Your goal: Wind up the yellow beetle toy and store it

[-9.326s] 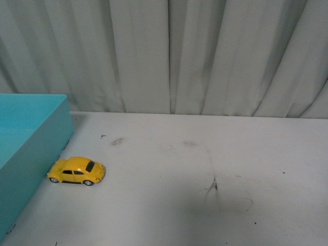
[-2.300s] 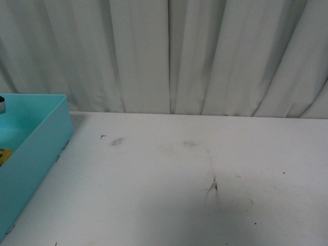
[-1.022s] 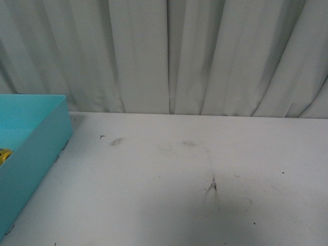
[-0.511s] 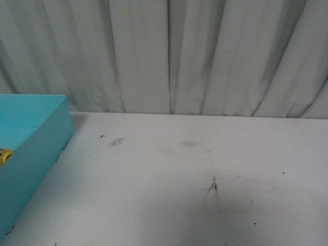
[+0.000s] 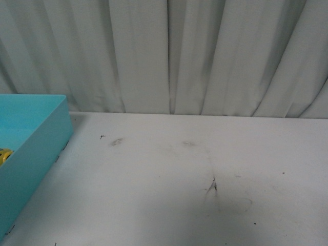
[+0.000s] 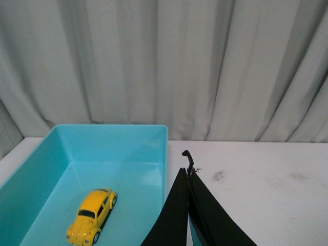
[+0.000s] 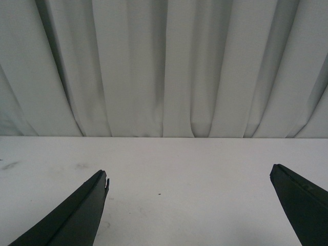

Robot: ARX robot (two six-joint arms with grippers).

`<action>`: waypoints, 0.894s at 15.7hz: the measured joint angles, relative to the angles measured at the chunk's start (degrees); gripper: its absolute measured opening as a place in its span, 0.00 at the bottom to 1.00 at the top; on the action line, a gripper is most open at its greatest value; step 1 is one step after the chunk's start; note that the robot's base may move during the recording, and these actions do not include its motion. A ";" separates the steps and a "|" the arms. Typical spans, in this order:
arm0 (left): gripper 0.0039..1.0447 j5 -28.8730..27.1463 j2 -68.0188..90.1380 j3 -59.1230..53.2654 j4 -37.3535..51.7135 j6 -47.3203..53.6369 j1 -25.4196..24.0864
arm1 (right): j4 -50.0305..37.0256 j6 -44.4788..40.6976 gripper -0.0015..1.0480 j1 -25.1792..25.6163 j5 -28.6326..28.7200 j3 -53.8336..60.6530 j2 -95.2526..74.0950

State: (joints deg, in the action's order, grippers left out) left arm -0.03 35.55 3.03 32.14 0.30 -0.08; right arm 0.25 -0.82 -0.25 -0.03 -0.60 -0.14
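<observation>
- Grey-white curtain [image 5: 169,56] hangs in folds behind everything and fills the back of all three views.
- Below it is the pale, scuffed counter [image 5: 179,179]. Nothing stands on the stretch I see in the front view.
- A teal box [image 5: 36,154] sits at the left edge of the counter. It has no lid, and the left wrist view looks straight into it.
- My right end effector [image 7: 189,173] is released, its fingers spread wide over bare counter and holding nothing.
- My left end effector [image 6: 187,171] is clenched, fingers pressed together with nothing between them. It hangs just beside the box's near corner, apart from the toy.
- The yellow toy car [image 6: 92,215] rests on its wheels on the box floor, touching neither side wall. In the front view only a yellow sliver [image 5: 4,155] shows over the rim.
- I judge the storing step to be done, since the car is in the box and out of my grip. Whether the spring got wound I cannot tell from these views.
- The next move calls for very little. I would lift the left arm up and away without clipping the box wall, and leave the right arm where it is.
- The car's long axis runs roughly along the length of the box, slanted a little toward one side wall. Its nose seems to point at the near end, away from the curtain, though I am not certain which end is the front.
</observation>
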 joint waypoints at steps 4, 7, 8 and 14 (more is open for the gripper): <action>0.01 0.00 -3.56 -2.43 -1.60 0.00 0.00 | -0.02 0.02 0.94 0.00 0.02 0.00 0.00; 0.01 0.00 -8.55 -2.43 -5.09 0.00 0.00 | 0.00 0.00 0.94 0.00 0.00 0.00 0.00; 0.01 -0.02 -10.10 -2.43 -6.56 0.00 0.00 | -0.02 0.00 0.94 0.00 0.00 0.00 0.00; 0.01 0.00 -17.64 -2.43 -14.08 0.00 0.00 | -0.02 0.00 0.94 0.00 0.00 0.00 0.00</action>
State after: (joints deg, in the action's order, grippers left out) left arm -0.03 17.91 0.60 18.06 0.30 -0.08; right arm 0.23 -0.82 -0.25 -0.03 -0.60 -0.14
